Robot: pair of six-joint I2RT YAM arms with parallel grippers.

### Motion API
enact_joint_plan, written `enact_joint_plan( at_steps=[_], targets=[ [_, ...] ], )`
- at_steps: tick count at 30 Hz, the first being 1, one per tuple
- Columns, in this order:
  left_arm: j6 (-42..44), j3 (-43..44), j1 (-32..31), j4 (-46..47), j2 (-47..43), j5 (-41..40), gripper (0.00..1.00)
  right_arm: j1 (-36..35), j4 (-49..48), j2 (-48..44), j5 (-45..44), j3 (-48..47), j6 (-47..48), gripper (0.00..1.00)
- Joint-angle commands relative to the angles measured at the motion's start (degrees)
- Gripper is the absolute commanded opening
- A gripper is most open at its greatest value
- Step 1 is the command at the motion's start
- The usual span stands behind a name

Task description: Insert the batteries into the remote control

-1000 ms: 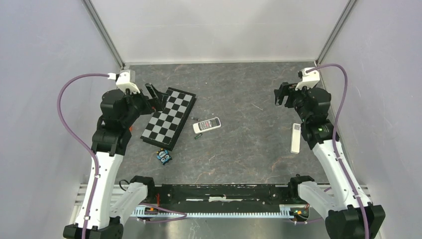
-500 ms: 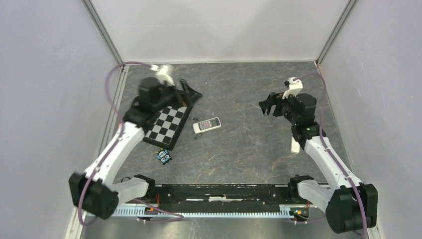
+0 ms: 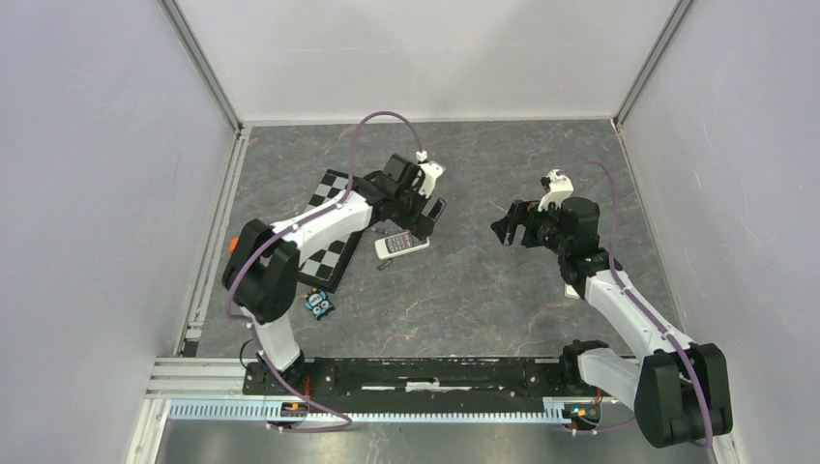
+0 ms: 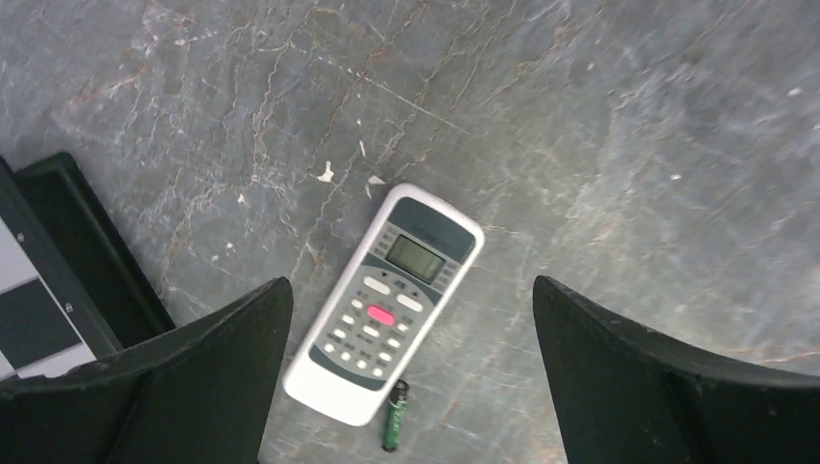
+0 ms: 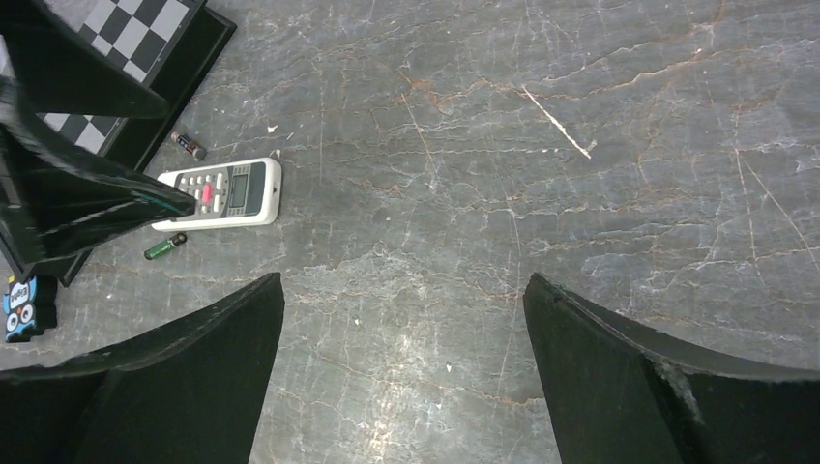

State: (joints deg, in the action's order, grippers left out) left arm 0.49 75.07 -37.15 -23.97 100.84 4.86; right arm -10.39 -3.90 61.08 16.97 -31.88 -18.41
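The remote control (image 4: 387, 300) lies face up on the grey table, its buttons and small screen showing. It also shows in the top view (image 3: 401, 244) and the right wrist view (image 5: 220, 193). A green battery (image 4: 395, 416) lies beside the remote's lower end, also seen in the right wrist view (image 5: 165, 247). A second dark battery (image 5: 189, 145) lies between the remote and the board. My left gripper (image 4: 411, 290) hovers open above the remote, just behind it in the top view (image 3: 425, 220). My right gripper (image 3: 505, 229) is open and empty over bare table, well right of the remote (image 5: 403, 280).
A black-and-white chessboard (image 3: 324, 251) lies left of the remote, partly under my left arm. A small blue toy (image 3: 319, 304) sits at its near corner. A white piece (image 3: 571, 287) peeks out from behind my right arm. Walls enclose the table.
My left arm has swung right, across the chessboard, so its gripper is now over the remote. My right gripper has moved left and nearer toward the table's centre.
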Motion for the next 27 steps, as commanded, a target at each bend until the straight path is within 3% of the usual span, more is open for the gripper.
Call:
enact_joint_plan(
  at_steps=[1,11,23,27],
  targets=[
    [12.99,7.42,0.14,-6.91,5.6,-0.67,1.0,-0.13,-0.53,-1.17,0.96,0.12,-1.36,0.98],
    [17.48,11.79,3.17,-14.74,13.77,10.47,0.95,-0.16,-0.39,-2.4,0.21,2.42,-2.17,0.98],
    [17.23,11.11,1.03,-12.07,16.8,3.2,0.85,-0.21,-1.85,0.74,1.19,2.92,-3.05,0.98],
    [17.07,10.65,0.42,-12.07,17.28,2.14,0.73,-0.24,-2.23,0.8,1.03,3.3,-3.57,0.98]
  ],
)
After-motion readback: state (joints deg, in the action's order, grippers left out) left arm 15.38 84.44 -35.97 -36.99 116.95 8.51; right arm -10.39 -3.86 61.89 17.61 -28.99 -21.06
